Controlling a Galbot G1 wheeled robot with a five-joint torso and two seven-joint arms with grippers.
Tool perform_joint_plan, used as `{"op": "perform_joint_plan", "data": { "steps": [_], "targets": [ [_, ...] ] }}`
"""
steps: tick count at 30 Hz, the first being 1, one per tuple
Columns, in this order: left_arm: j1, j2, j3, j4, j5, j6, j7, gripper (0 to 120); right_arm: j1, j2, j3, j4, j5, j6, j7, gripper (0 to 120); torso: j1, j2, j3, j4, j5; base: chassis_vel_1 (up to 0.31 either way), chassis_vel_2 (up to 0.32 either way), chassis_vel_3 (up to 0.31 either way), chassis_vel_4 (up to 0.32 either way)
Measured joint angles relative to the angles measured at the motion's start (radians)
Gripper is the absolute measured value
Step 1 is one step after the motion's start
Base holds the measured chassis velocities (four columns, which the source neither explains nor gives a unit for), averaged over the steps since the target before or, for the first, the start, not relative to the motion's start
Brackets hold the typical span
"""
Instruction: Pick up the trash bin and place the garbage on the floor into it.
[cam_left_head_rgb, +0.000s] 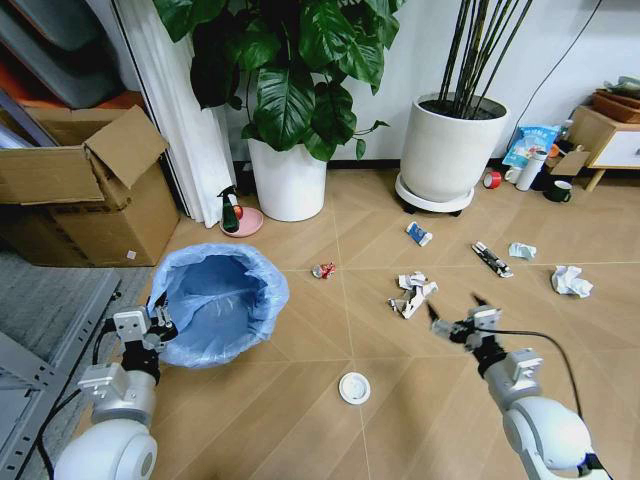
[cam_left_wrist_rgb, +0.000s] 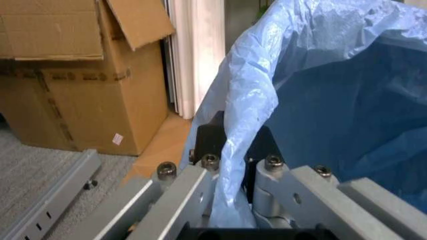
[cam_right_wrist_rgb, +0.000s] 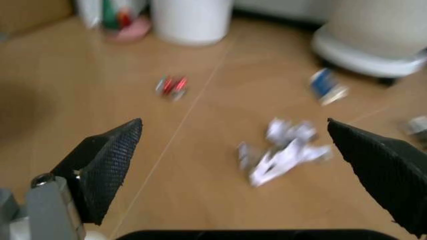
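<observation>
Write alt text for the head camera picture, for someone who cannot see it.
The left claw is clamped on the rim of the trash bin, lined with a blue bag, while the open right claw hovers near a crumpled paper wad. More litter, including a white disc and a red wrapper, dots the floor before two potted plants.

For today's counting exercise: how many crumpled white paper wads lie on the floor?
2: one crumpled wad at mid-floor ahead of the right pincer, and one crumpled wad far right. Others may be hidden.
</observation>
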Motion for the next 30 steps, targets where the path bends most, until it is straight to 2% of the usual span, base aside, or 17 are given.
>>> {"op": "perform_joint_plan", "data": {
  "steps": [3,4,6,8,12,14,17,22,30],
  "targets": [
    [0.005,0.012,-0.019,0.005,-0.011,0.001,0.000,0,0.060,-0.077,-0.135,-0.106,0.020,-0.034,-0.028,100,0.000,0.000,0.000,-0.0002,0.0002,0.000,0.000,0.000,0.000],
    [0.005,0.012,-0.019,0.005,-0.011,0.001,0.000,0,0.060,-0.077,-0.135,-0.106,0.020,-0.034,-0.028,100,0.000,0.000,0.000,-0.0002,0.0002,0.000,0.000,0.000,0.000],
    [0.016,0.012,-0.027,0.001,-0.012,0.001,0.000,0,0.121,-0.089,-0.237,-0.197,-0.015,-0.042,-0.037,100,0.000,0.000,0.000,-0.0001,0.0003,0.000,0.000,0.000,0.000],
    [0.018,0.011,-0.028,0.000,-0.012,0.001,0.000,0,0.147,-0.088,-0.272,-0.233,-0.030,-0.042,-0.038,100,0.000,0.000,0.000,-0.0001,0.0003,0.000,0.000,0.000,0.000],
    [0.016,0.010,-0.028,-0.001,-0.012,-0.001,-0.003,0,0.284,-0.042,-0.423,-0.409,-0.090,-0.031,-0.039,100,0.000,0.000,0.000,0.0000,0.0003,0.000,0.000,0.000,0.000],
    [0.014,0.009,-0.028,-0.001,-0.012,-0.001,-0.004,0,0.296,-0.035,-0.436,-0.423,-0.092,-0.029,-0.039,100,0.000,0.000,0.000,0.0000,-0.0002,0.000,0.000,0.000,0.000],
    [0.011,0.006,-0.027,0.008,-0.011,-0.002,-0.005,0,0.366,0.030,-0.491,-0.525,-0.110,-0.009,-0.038,100,0.000,0.000,0.000,0.0000,0.0002,0.000,0.000,0.000,0.000],
    [0.010,-0.001,-0.025,0.016,-0.007,-0.003,-0.005,0,0.401,0.080,-0.509,-0.615,-0.125,0.003,-0.039,100,0.000,0.000,0.000,0.0000,0.0003,0.000,0.000,0.000,0.000],
    [0.009,-0.004,-0.021,0.022,-0.001,-0.004,-0.007,0,0.424,0.118,-0.502,-0.712,-0.131,0.018,-0.050,100,0.000,0.000,0.000,-0.0003,-0.0001,0.000,0.000,0.000,0.000]
  ]
}}
